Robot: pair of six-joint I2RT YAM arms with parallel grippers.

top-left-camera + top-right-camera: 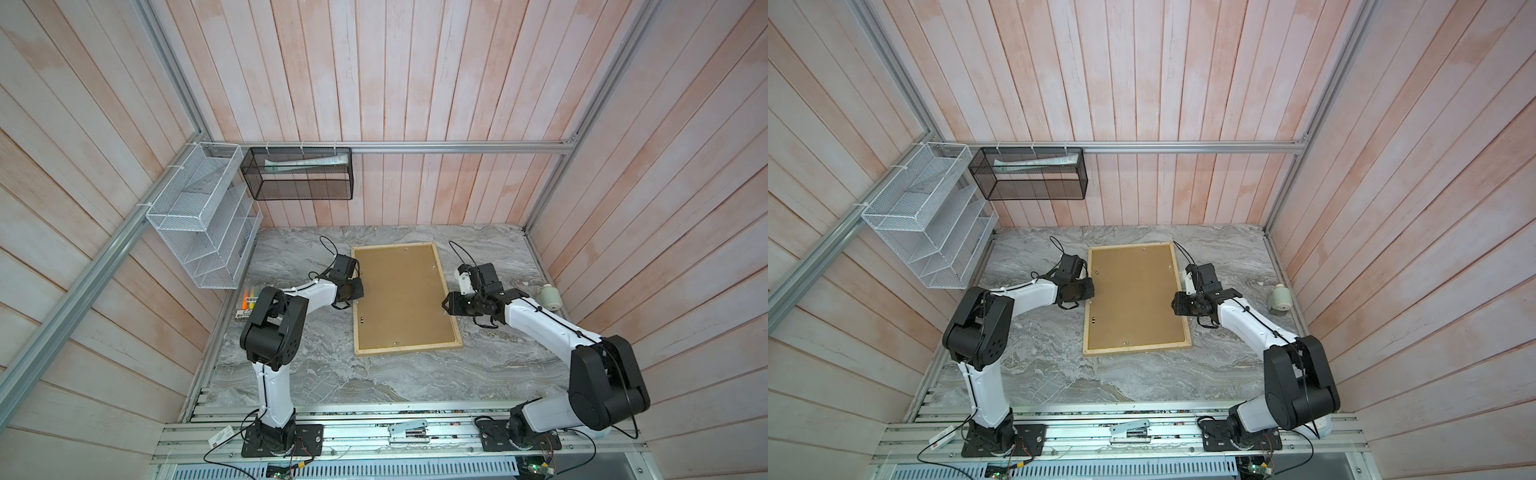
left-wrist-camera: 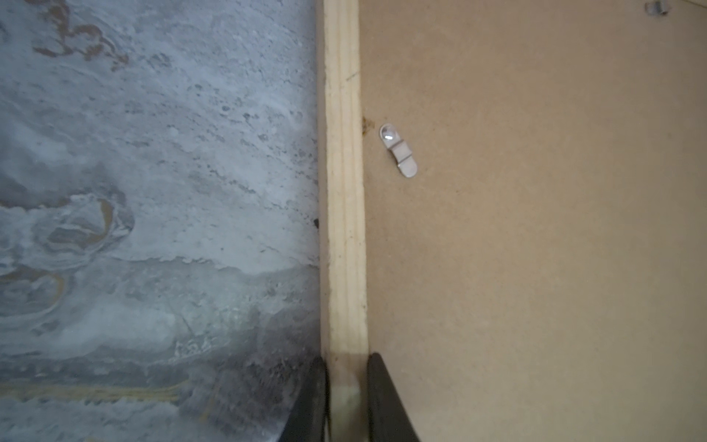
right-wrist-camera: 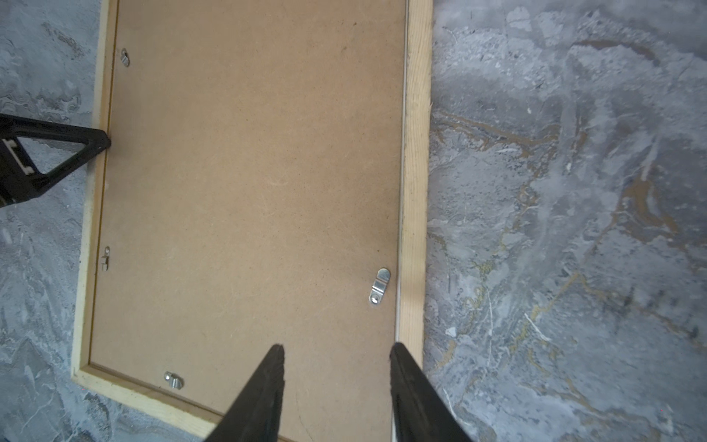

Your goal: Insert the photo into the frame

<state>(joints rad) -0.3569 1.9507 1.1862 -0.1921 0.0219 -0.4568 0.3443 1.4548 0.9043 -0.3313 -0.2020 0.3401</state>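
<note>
The frame (image 1: 409,348) (image 1: 1138,349) of pale wood lies face down on the marble table, and a brown backing board (image 1: 401,297) (image 1: 1136,295) fills it. The photo is hidden. My left gripper (image 1: 357,286) (image 1: 1090,291) is at the frame's left side. In the left wrist view its jaws (image 2: 347,359) are shut on the wooden strip (image 2: 342,191), one finger on each side. My right gripper (image 1: 445,305) (image 1: 1174,305) hovers over the frame's right side. It is open (image 3: 336,350) over the board, one finger next to the strip (image 3: 415,153), holding nothing.
Small metal turn clips (image 2: 398,149) (image 3: 379,286) sit on the board near its edges. A pale jar (image 1: 548,296) lies at the table's right edge and a marker pack (image 1: 248,303) at the left. A white mesh rack (image 1: 199,216) and a black mesh basket (image 1: 297,174) hang on the walls.
</note>
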